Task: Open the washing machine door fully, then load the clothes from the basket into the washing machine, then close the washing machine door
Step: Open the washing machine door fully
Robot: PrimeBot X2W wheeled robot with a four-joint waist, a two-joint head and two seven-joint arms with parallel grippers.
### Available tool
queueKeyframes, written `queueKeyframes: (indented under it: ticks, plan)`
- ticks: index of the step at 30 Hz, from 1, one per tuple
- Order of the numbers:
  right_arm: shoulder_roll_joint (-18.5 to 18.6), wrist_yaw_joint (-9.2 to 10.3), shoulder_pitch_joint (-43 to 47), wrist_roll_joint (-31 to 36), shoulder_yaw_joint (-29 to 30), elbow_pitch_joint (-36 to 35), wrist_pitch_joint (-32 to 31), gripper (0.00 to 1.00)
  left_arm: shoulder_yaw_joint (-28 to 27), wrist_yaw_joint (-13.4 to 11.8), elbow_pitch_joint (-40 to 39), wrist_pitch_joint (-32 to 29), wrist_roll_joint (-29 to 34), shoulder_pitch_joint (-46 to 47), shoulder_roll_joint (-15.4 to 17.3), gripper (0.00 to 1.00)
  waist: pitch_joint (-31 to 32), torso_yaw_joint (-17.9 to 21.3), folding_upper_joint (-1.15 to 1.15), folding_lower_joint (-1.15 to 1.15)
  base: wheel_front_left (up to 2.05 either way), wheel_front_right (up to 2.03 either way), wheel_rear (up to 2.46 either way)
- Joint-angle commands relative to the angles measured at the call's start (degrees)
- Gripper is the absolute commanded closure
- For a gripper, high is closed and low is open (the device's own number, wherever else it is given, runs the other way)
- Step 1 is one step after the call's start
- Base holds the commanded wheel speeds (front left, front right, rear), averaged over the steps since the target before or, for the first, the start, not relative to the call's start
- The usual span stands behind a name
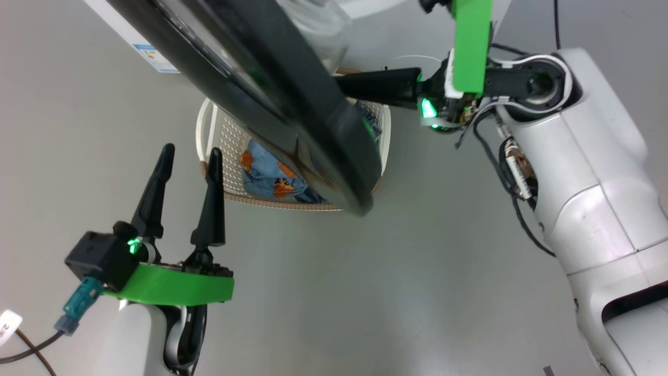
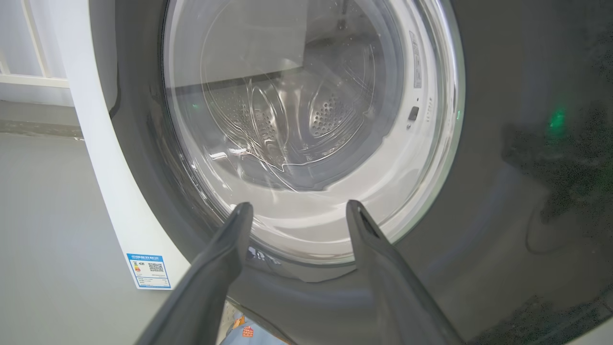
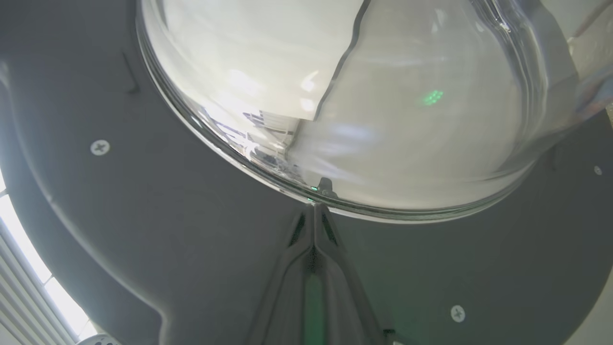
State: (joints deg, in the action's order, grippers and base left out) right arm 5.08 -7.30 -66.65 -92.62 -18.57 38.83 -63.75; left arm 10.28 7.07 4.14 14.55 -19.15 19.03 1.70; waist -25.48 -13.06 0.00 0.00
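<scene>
One of three steps looks under way and none finished: the door (image 1: 292,104) is part open and nothing is loaded. At the near left the left gripper (image 1: 191,151) hovers over the floor (image 1: 365,292), jaws wide and empty, just left of the basket (image 1: 209,122). Its own camera looks at the door's glossy outer face, with the drum (image 2: 287,120) showing through the glass. Far left stands the machine (image 2: 103,158), a blue sticker (image 2: 149,270) low on its white front. In the middle the basket sits on the floor with the clothes (image 1: 269,175) in it, blue with orange figures. The door hangs slantwise above it and covers much of its right side. At the far right the right gripper (image 1: 347,86) reaches left behind the door, jaws shut tight on nothing. Its tips are at the grey inner face, right by the rim of the glass bowl, and seem to touch it; I judge it is pushing the door outward. Left to do: swing the door full wide, move the clothes into the drum, shut the door. In the way is the door itself: it overhangs the basket, so a reach for the clothes from above or from the right looks blocked. A cable (image 1: 31,350) trails at the near left, clear of the work
</scene>
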Motion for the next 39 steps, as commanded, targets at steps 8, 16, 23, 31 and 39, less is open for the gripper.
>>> queueKeyframes:
  ticks: [8,16,23,31,39]
  plan:
    - [-2.2,-0.19,2.9,-6.8,-9.5,-3.0,2.9,1.00,-2.2,-0.9,-1.4,0.4,0.0,-1.3,1.2,0.00,1.1,-1.1,0.00,0.00,0.00,0.00,0.00]
    - [-2.2,-0.19,3.6,-10.7,-16.3,-3.6,6.0,1.00,-2.7,-1.0,-1.5,0.4,0.0,-1.7,1.2,0.00,1.4,-1.0,0.00,0.00,0.00,0.00,0.00]
    - [-1.6,-0.19,4.1,-13.1,-19.1,-4.3,7.8,1.00,-3.4,-1.0,-1.4,0.4,0.0,-1.7,1.2,0.00,1.8,-0.7,0.00,0.00,0.00,0.00,0.00]
    - [1.5,-0.19,7.0,-16.6,-19.8,-6.4,11.7,1.00,-5.4,-1.0,-0.7,0.4,0.7,-3.0,1.2,0.00,4.0,0.6,0.00,0.00,0.00,0.00,0.00]
    - [5.0,-0.19,11.0,-20.8,-20.1,-10.1,16.0,1.00,-8.0,-0.5,0.1,0.4,2.3,-4.7,1.2,0.00,7.0,2.7,0.00,0.00,0.00,0.00,0.00]
